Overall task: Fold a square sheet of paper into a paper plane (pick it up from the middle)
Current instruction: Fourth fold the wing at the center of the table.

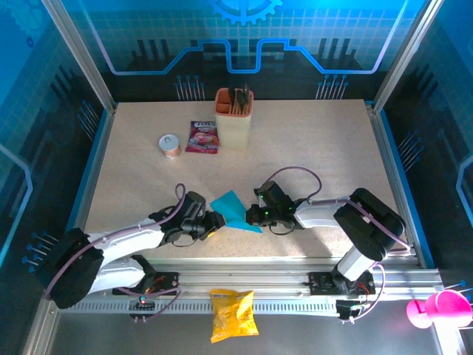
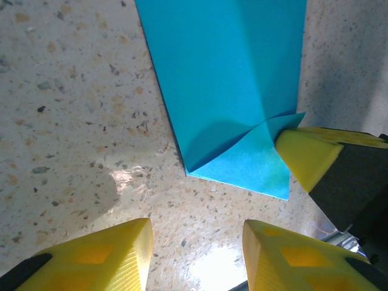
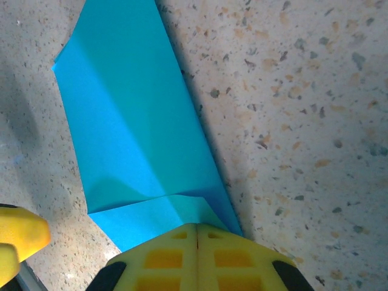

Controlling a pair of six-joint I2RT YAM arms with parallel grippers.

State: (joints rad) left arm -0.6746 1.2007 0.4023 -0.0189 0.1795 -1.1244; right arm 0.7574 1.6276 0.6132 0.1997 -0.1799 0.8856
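Top view: the square sheet of paper (image 1: 235, 209) lay at near centre of the bench (image 1: 318, 148). Left wrist: left claw (image 2: 197, 230) stood apart, sheet's long axis running ahead. Right wrist: right claw (image 3: 197, 233) together, apparently pinching its near corner.

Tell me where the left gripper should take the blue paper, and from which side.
Probably the free corner of the folded end, coming in low from the left gripper's own side. The square sheet of paper lies flat, but its flap seems to lift slightly there, and the right gripper pinches the opposite corner.
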